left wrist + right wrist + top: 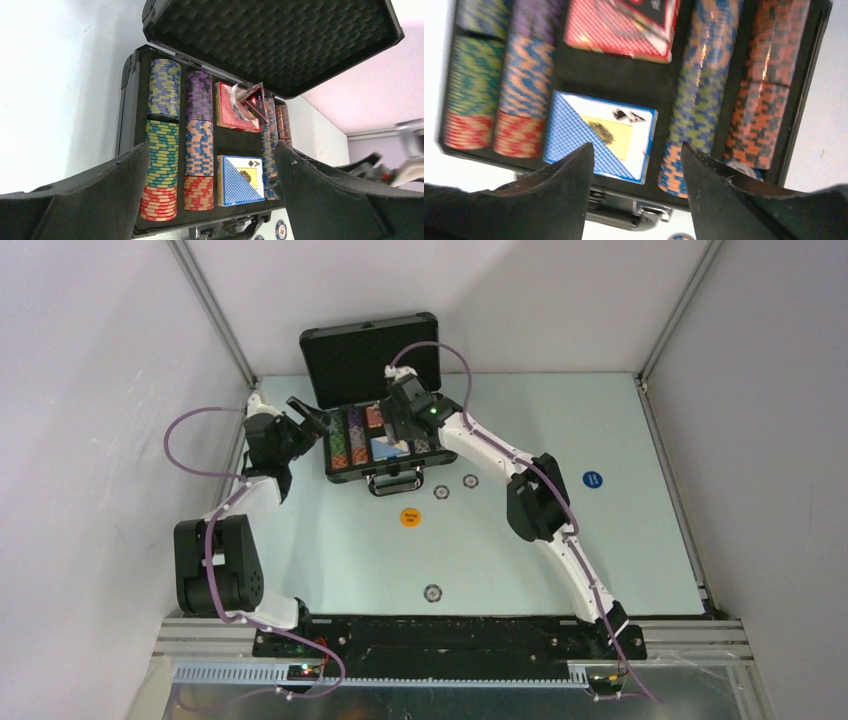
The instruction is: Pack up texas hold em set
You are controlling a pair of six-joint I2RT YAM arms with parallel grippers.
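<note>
The black briefcase (366, 358) of the texas hold em set stands open at the back of the table, foam lid upright. Rows of multicoloured chips (199, 150) fill its slots. Between the rows lie a red-patterned card deck (231, 106) with a dark triangular marker (255, 101) and a clear disc on it, and a blue deck (596, 132). My left gripper (211, 147) hangs open at the case's left side, empty. My right gripper (636, 147) hovers open over the case's front edge with nothing between its fingers. A pale chip (744, 170) lies at the end of the orange row.
Loose round pieces lie on the table in front of the case: an orange button (409, 517), two small chips (441, 491) (470, 480), another small chip (432, 592) nearer the arm bases, and a blue button (592, 480) to the right. The case handle (395, 483) faces the arms.
</note>
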